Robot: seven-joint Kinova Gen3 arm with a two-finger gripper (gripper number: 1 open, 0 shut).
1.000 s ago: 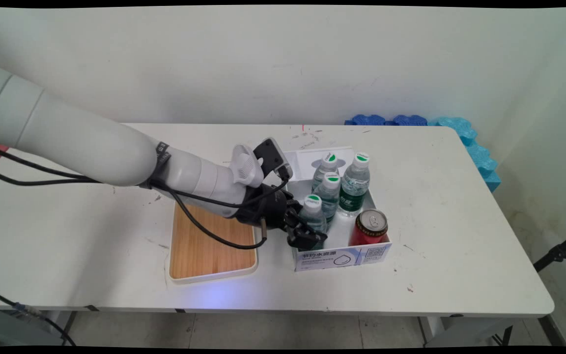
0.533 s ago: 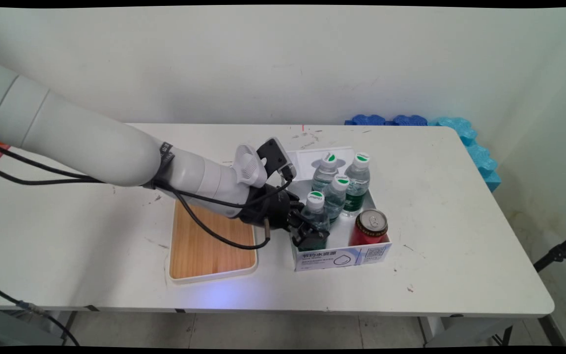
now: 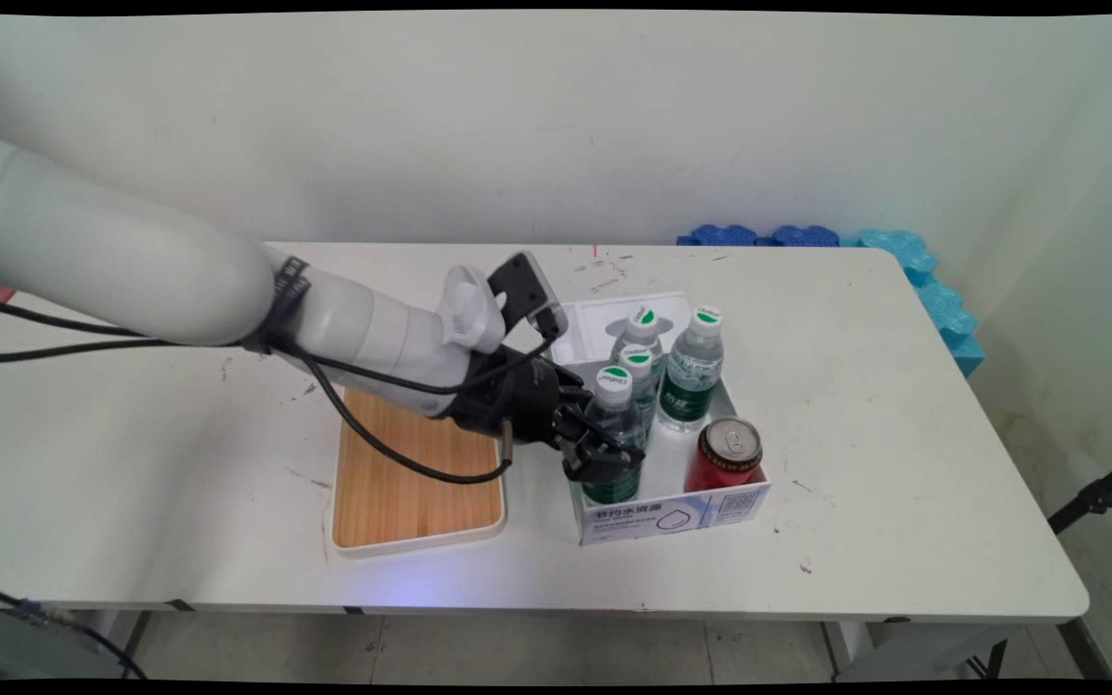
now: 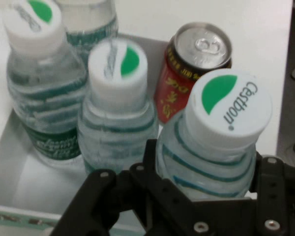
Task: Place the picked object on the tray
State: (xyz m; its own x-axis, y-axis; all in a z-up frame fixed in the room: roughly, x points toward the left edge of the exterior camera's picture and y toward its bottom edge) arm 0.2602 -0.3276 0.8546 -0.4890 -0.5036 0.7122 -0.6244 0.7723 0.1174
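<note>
My gripper (image 3: pixel 602 459) is shut on a clear water bottle (image 3: pixel 611 417) with a white and green cap, at the front left of a white cardboard box (image 3: pixel 672 516). In the hand view the fingers (image 4: pixel 152 157) clasp this bottle (image 4: pixel 221 132) around its body, well below the cap. Three more water bottles (image 3: pixel 689 365) stand behind it in the box, the nearest one (image 4: pixel 118 113) close beside it. A red drink can (image 3: pixel 728 454) stands at the box's front right, and in the hand view the can (image 4: pixel 187 73) shows just beyond the held bottle.
A wooden tray (image 3: pixel 416 473) with a white rim lies left of the box, partly under my arm. Blue foam pieces (image 3: pixel 903 253) sit at the table's far right corner. Black cables hang from the arm over the tray.
The gripper and the bottle in it have risen slightly, and the wrist has drawn a little to the left. The other bottles and the can have barely shifted.
</note>
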